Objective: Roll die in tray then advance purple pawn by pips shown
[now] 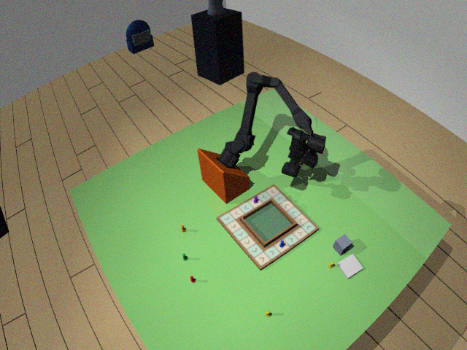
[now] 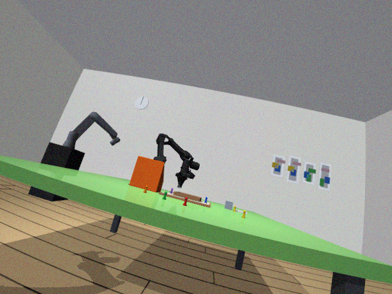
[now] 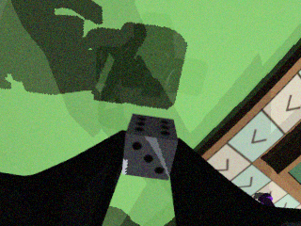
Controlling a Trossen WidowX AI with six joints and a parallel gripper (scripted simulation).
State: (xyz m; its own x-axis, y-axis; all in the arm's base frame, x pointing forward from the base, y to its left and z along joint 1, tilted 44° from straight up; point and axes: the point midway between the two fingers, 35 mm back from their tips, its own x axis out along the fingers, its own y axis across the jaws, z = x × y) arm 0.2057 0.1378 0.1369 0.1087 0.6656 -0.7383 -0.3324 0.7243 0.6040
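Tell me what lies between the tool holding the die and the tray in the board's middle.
In the top view, green mat and the board's arrow squares separate the tool, shut on the die, from the tray.

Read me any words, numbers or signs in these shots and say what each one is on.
No readable words or numbers.
Arrow chevrons: on the board squares.
Pips: on the die in the claw; the count is unclear.
Wall posters: only colour blocks.
Wall clock: too small.
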